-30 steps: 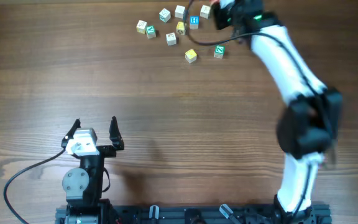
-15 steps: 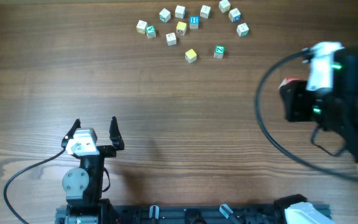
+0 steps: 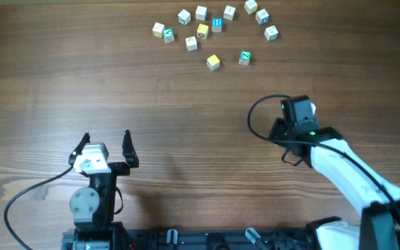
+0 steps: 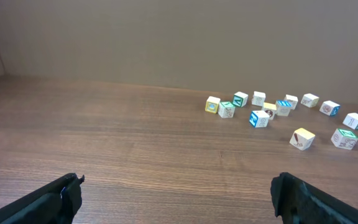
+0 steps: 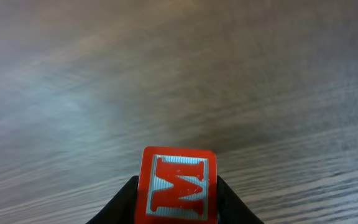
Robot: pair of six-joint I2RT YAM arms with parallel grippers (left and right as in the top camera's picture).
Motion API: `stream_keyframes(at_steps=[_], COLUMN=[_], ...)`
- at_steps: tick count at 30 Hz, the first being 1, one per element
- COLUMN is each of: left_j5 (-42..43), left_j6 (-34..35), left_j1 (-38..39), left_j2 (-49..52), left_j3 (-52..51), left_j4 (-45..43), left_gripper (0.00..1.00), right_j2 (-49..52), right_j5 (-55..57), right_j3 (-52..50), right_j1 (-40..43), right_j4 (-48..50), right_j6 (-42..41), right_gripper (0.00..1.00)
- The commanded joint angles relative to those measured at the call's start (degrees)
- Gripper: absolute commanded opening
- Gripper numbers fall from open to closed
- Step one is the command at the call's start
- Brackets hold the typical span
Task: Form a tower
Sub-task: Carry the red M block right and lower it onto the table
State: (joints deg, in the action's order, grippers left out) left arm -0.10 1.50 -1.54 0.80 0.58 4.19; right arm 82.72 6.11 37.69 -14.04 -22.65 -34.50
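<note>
My right gripper [image 5: 177,200] is shut on a cube with a red face and a red letter M [image 5: 178,180], held over bare wood. In the overhead view that gripper [image 3: 287,135] hangs over the table's middle right, and the arm hides the cube. No tower is in view. Several loose letter cubes lie singly at the far edge, among them a yellow-topped one [image 3: 213,62] and a teal-faced one [image 3: 244,57]. My left gripper [image 3: 106,143] stands open and empty near the front left, its dark fingers [image 4: 61,196] wide apart.
The cube cluster [image 4: 270,109] spreads along the far side, ahead and right of the left gripper. A black cable [image 3: 259,111] loops beside the right wrist. Brown wooden table [image 3: 186,118] lies between the arms and the cubes.
The right arm has swung back from the cube cluster at the far edge to the middle right of the table, carrying the red M cube. The left arm has not moved.
</note>
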Motion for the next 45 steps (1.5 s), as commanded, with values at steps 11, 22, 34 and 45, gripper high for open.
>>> stream_keyframes(at_steps=[11, 22, 34, 45], left_j5=[0.5, 0.5, 0.5, 0.5], left_j6=[-1.1, -1.1, -1.1, -1.1], left_j1=[0.2, 0.2, 0.2, 0.2], left_j2=[-0.4, -0.4, -0.4, -0.4], left_j3=[-0.2, -0.2, -0.2, -0.2], left_j4=[0.2, 0.1, 0.1, 0.2], left_gripper=[1.0, 1.0, 1.0, 1.0], right_j2=[3.3, 3.3, 3.2, 3.2], right_j5=[-0.7, -2.8, -3.2, -0.6], right_j3=[-0.2, -0.2, 1.0, 1.0], right_j1=[16.2, 16.2, 16.2, 16.2], right_j4=[7.6, 6.8, 6.8, 7.3], right_j6=[24.1, 33.6, 30.8, 27.2], right_gripper=[0.5, 0.29, 0.73, 0.46])
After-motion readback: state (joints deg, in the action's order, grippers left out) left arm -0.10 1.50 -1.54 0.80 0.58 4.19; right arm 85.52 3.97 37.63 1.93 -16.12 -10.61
